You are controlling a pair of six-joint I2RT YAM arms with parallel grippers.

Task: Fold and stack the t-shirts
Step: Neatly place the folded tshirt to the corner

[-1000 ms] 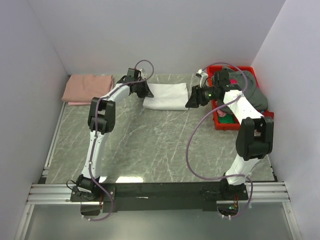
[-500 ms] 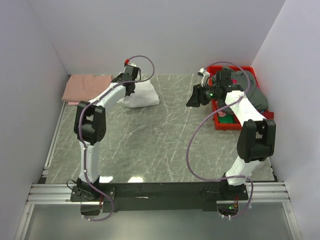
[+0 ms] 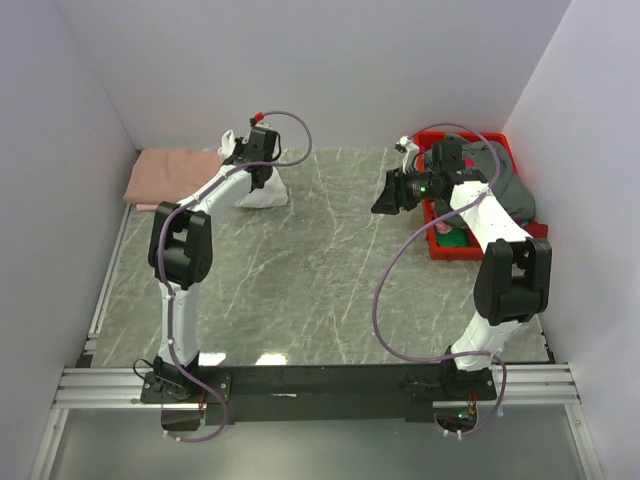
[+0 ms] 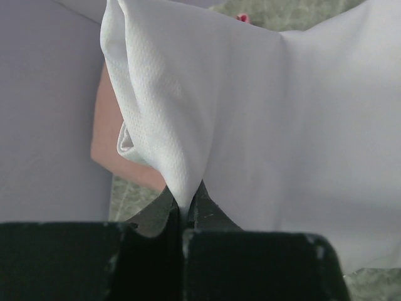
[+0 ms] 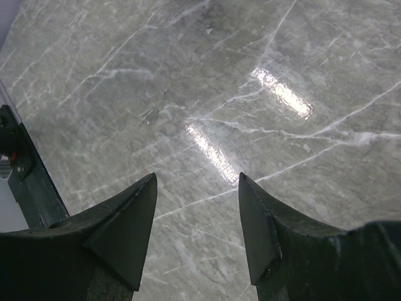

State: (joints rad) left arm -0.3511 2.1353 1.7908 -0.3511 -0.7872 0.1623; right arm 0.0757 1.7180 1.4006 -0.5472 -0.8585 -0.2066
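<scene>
Showing white shells on the long links of the left arm (image 3: 178,320) and right arm (image 3: 472,212), broken up by chunky black joint housings. Trailing a thin purple cable (image 3: 375,295) along each arm, the left one's ending in a small red tip (image 3: 257,115), and glowing with a green light (image 3: 421,186) near the right wrist. Ending in a matte black left gripper (image 4: 186,210) with blocky bodies and a right gripper (image 5: 197,182) with two dark wedge-shaped fingers (image 5: 125,232).

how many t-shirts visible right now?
At least 5: salmon-pink t-shirt folded far-left, white t-shirt pinched in left hand, grey, pink and green t-shirts in red bin. More may be buried there.
</scene>
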